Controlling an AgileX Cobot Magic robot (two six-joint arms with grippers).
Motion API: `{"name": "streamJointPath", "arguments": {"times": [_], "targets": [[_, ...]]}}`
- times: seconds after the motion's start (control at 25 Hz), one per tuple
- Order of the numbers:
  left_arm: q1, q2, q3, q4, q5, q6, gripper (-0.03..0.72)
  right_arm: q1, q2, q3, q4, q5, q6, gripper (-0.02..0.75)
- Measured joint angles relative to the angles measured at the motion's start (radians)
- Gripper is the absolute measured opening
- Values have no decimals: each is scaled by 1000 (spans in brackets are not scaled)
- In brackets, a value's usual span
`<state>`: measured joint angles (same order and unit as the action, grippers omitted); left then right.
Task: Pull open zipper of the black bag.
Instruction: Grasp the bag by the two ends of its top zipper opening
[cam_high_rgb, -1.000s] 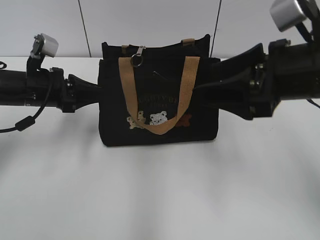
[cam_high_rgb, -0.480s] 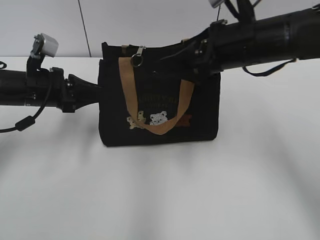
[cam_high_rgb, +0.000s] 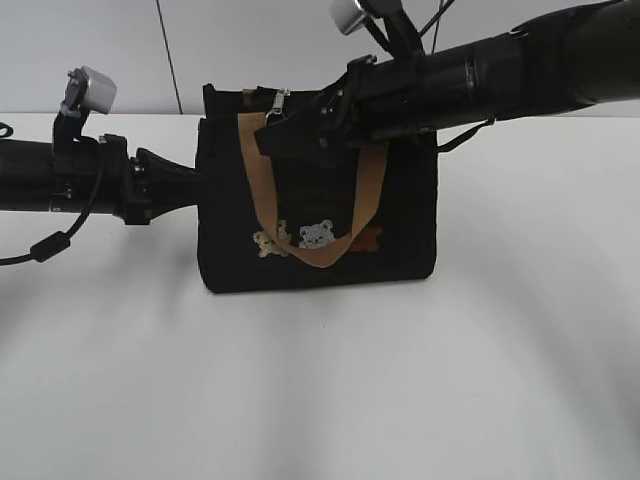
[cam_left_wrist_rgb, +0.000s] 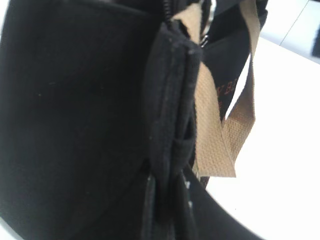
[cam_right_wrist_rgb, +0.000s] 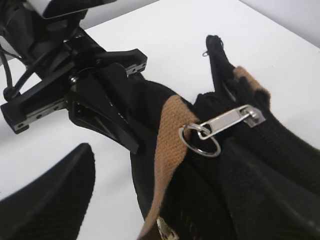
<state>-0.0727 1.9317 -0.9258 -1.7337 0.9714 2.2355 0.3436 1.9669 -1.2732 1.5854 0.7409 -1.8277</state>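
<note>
The black bag (cam_high_rgb: 400, 230) stands upright mid-table with a tan handle (cam_high_rgb: 375, 190) hanging down its front. Its zipper (cam_high_rgb: 277, 103) sits at the top left; in the right wrist view the silver zipper (cam_right_wrist_rgb: 227, 121) lies on the top edge with its ring over the tan strap (cam_right_wrist_rgb: 167, 135). My left gripper (cam_high_rgb: 195, 182) is shut on the bag's left end, and the left wrist view shows the seam of the black bag (cam_left_wrist_rgb: 75, 100) pinched in my left gripper (cam_left_wrist_rgb: 167, 200). My right gripper (cam_high_rgb: 268, 135) is open just below the zipper, in front of the bag's top, holding nothing. Its fingertips (cam_right_wrist_rgb: 45, 200) stand wide apart.
The white table (cam_high_rgb: 320, 380) spreads out in front of the bag, with a pale wall behind. Both arms lie level at bag height. The right arm crosses over the bag's top right corner. The left gripper's body (cam_right_wrist_rgb: 100, 100) shows in the right wrist view, close to the zipper end.
My right arm has come down a little from the bag's right side and swung left across its top to the zipper. The left arm and the bag have stayed put.
</note>
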Motion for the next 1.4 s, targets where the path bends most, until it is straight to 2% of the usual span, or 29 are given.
{"name": "streamJointPath", "arguments": {"times": [0.28, 0.64, 1.4], "targets": [[0, 0, 0, -1, -3, 0, 48, 2, 38, -14, 35, -1, 12, 587], [0, 0, 0, 0, -6, 0, 48, 2, 65, -16, 88, -1, -18, 491], [0, 1, 0, 0, -9, 0, 46, 3, 110, -19, 186, 18, -52, 485]]}}
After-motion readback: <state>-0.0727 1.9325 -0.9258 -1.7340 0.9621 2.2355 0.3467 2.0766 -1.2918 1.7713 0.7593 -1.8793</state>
